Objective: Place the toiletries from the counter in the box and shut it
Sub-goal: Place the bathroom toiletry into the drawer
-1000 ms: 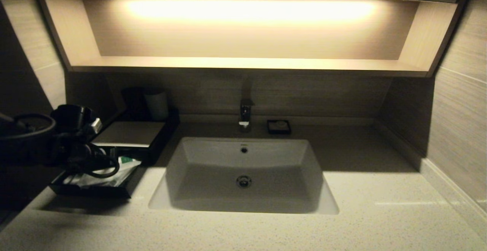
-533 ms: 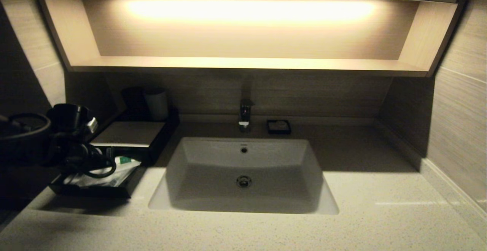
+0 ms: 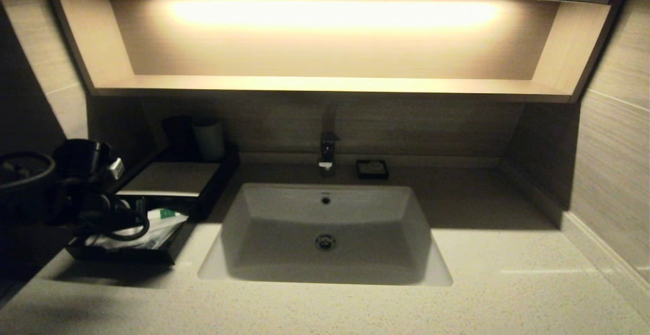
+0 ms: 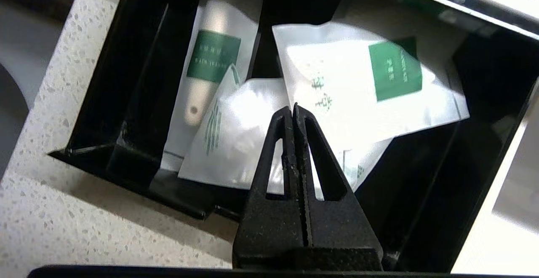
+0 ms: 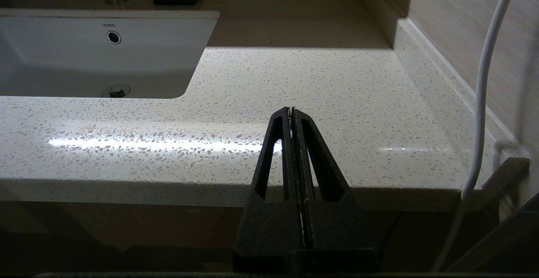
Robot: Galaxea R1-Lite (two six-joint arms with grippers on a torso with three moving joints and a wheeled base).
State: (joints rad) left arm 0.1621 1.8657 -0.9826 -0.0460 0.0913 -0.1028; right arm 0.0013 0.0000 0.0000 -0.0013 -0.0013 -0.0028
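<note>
Left gripper (image 4: 293,108): fingers pressed together, holding nothing, poised above open drawer tray (image 4: 126,113) of box (image 3: 175,177) at counter's (image 3: 355,299) left end. Toiletries: long thin packet (image 4: 210,59), small puffy packet (image 4: 236,130), shorter packet (image 4: 370,84), all lying in tray, overlapping. Counter beside sink (image 3: 325,233) shows no packets. Step judged: loading finished, closing pending. Next move calls for pushing tray front inward under glossy top. Right gripper (image 5: 293,111): pinched together, parked at counter's right front edge.
</note>
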